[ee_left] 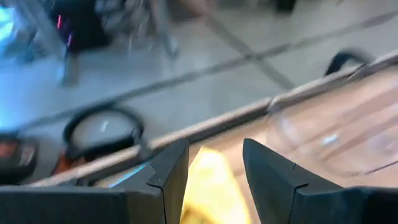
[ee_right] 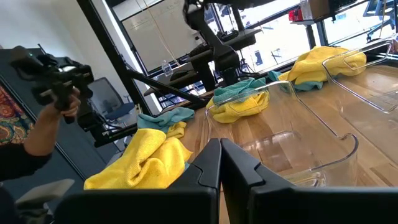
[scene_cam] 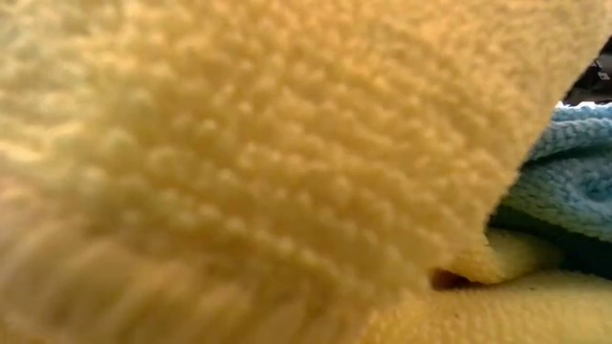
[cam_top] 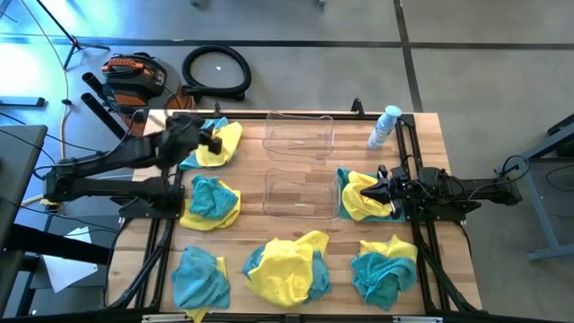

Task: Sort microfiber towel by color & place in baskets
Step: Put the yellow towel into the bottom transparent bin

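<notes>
now, left tool (cam_top: pixel 215 139): hovering spread over yellow towel (cam_top: pixel 224 144)
right tool (cam_top: pixel 375 191): sitting pressed together beside basket (cam_top: pixel 300 193)

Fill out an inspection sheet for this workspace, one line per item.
Surface: wooden table, bare between piles.
Job's things: six mixed yellow and teal towel piles; two clear baskets, both empty.
Clutter: blue-capped bottle at far right edge.
Grippers: left gripper open over the far-left pile; right gripper shut at the right-hand pile.
Cables: coiled black hose on floor.
Surroundings: orange-and-black case; person's hand holding a device.
</notes>
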Action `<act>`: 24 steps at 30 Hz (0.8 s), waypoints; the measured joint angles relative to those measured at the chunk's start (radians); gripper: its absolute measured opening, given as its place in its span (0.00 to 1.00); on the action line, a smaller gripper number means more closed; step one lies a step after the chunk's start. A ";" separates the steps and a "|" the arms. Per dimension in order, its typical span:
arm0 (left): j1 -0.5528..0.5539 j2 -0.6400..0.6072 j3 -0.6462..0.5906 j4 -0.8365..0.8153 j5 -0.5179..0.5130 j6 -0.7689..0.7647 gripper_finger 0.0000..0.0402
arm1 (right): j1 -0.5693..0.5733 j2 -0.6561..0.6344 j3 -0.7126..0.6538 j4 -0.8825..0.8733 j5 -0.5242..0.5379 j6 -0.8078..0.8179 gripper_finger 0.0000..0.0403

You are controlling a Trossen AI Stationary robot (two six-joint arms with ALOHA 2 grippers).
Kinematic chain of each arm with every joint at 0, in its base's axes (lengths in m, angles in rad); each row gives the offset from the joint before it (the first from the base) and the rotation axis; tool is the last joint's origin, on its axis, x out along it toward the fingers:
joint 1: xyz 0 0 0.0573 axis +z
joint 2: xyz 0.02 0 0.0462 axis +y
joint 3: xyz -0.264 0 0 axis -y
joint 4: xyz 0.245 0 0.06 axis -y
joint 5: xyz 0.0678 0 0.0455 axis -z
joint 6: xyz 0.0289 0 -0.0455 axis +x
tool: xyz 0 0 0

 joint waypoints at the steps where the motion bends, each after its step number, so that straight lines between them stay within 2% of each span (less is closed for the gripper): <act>1: 0.041 0.031 0.010 -0.009 0.028 -0.012 0.35 | 0.000 0.000 0.000 0.000 0.000 0.000 0.00; 10: 0.366 0.257 0.015 -0.015 0.382 -0.084 0.35 | 0.000 0.000 0.000 0.000 0.000 0.000 0.00; 16: 0.448 0.398 0.015 -0.013 0.425 -0.081 0.35 | 0.000 0.000 0.000 0.000 0.000 0.000 0.00; 20: 0.457 0.480 0.015 -0.013 0.490 -0.079 0.35 | 0.000 0.000 0.000 0.000 0.000 0.000 0.00; 24: 0.457 0.555 0.015 -0.011 0.487 -0.035 0.35 | 0.000 0.000 0.000 0.000 0.000 0.000 0.00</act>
